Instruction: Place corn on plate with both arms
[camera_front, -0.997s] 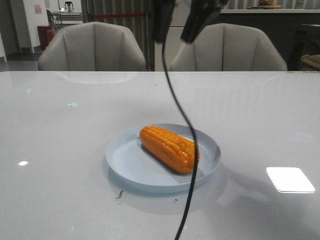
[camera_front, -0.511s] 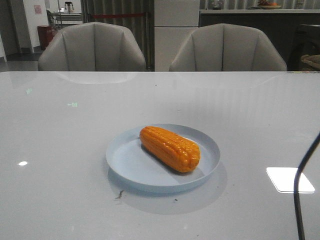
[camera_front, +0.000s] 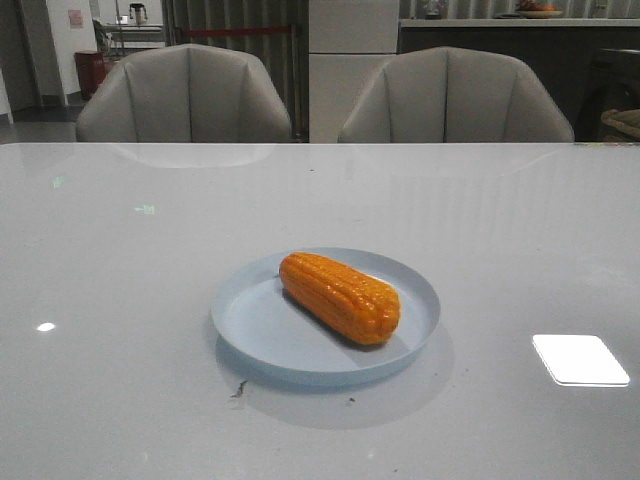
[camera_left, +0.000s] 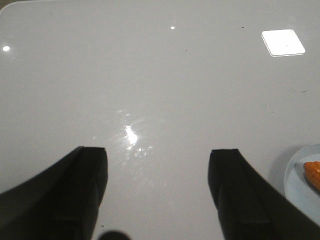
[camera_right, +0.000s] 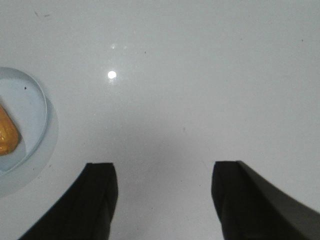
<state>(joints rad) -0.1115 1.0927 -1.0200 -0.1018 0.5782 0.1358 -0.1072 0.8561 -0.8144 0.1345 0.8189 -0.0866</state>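
Where the corn lay: the plump, glossy orange-yellow corn cob (camera_front: 340, 297) rested on the round, shallow pale blue plate (camera_front: 258, 335), set slantwise, one rounded end toward the far left, the other toward the near right, wholly inside the low rim.

Plate: it sat near the middle of the glossy pale grey table (camera_front: 120, 250), a soft shadow on its near side; being wider than the cob, it left bare blue on the near left.

Left gripper (camera_left: 157, 187): its two dark, blocky fingers (camera_left: 85, 185) stood well apart with nothing between them, over bare tabletop; the plate's edge and an orange tip of the cob showed only at one border of that wrist view, so it hung off to the left of the plate, apart from it.

Right gripper (camera_right: 162, 197): likewise spread wide and empty, dark fingers (camera_right: 100, 192) above bare table, the plate and a bit of cob at the side of its view, placing it to the right, clear of both.

Front view: neither arm appeared in it; only two grey padded chairs (camera_front: 185, 95) beyond the far edge.

Judgement: with the cob settled and both grippers empty and aside, the placing looked finished to me.

Risk: little; a rounded cob might roll, but the rim should have checked it.
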